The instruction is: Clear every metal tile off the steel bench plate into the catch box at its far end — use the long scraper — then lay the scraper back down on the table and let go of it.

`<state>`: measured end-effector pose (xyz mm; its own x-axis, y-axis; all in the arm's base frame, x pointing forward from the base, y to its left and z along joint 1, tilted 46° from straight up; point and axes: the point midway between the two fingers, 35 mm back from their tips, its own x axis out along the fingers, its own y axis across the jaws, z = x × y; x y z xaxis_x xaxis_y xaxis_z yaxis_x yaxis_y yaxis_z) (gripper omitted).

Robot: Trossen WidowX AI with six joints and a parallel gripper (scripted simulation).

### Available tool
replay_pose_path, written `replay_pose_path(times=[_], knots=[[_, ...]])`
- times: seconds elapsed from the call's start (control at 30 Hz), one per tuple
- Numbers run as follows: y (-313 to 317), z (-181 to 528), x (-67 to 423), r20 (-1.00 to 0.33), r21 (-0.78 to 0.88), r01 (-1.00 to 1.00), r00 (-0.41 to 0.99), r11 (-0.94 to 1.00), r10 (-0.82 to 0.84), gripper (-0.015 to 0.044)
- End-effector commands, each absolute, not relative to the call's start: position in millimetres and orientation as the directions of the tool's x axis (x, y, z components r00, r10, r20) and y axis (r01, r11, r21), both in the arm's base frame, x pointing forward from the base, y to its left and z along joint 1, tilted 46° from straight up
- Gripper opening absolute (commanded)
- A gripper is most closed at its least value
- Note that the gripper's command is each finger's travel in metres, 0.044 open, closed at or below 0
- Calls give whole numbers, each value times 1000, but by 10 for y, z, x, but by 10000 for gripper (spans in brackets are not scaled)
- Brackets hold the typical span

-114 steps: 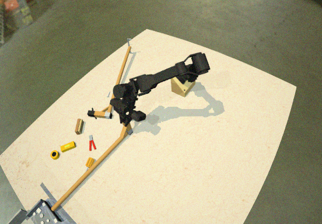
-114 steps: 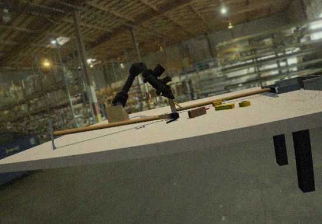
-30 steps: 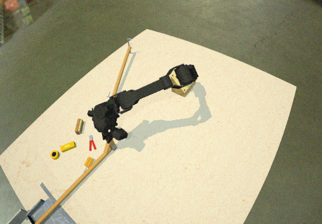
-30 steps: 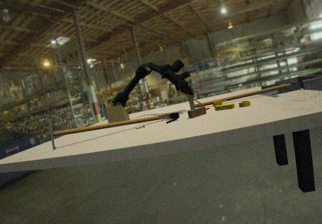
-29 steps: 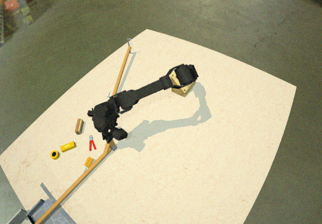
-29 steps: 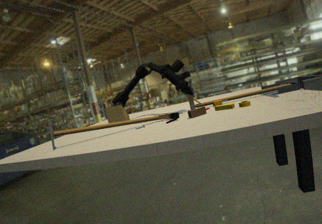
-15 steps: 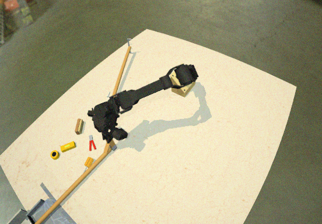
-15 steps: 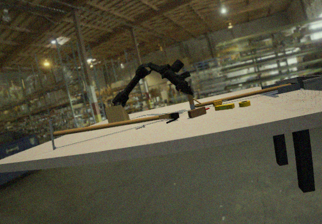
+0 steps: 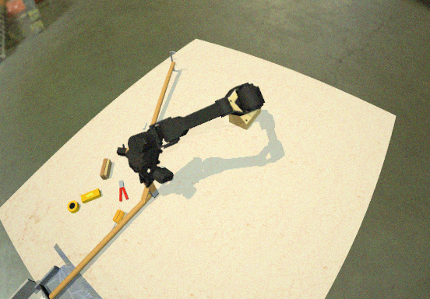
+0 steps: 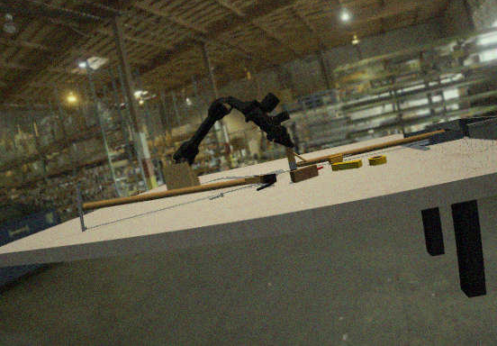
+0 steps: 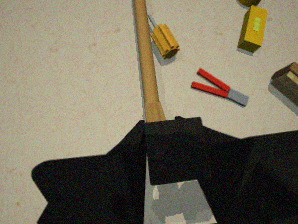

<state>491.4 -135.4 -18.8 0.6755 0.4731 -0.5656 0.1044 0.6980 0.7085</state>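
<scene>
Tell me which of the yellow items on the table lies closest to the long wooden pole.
The small ribbed orange-yellow block, right beside the long wooden pole. The yellow bar and yellow ring lie farther out.

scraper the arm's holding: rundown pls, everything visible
The scraper is a long round pole that looks like light brown wood. The gripper is shut on its near end, where a short wooden piece angles up into the jaws. From there the pole runs low across the pale table, passing right beside a small orange block, and its far end reaches over the grey steel plate at the table's corner. The scraping end itself is cut off by the frame edge.
</scene>
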Motion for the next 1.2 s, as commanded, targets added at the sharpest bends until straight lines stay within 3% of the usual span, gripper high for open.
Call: replay_pose_path(times=[0.0, 1.17], knots=[[-1405, -162, 4849, -563, 708, 106, 682, 699, 467, 0], [-1430, -183, 4297, -569, 703, 110, 680, 702, 463, 0]])
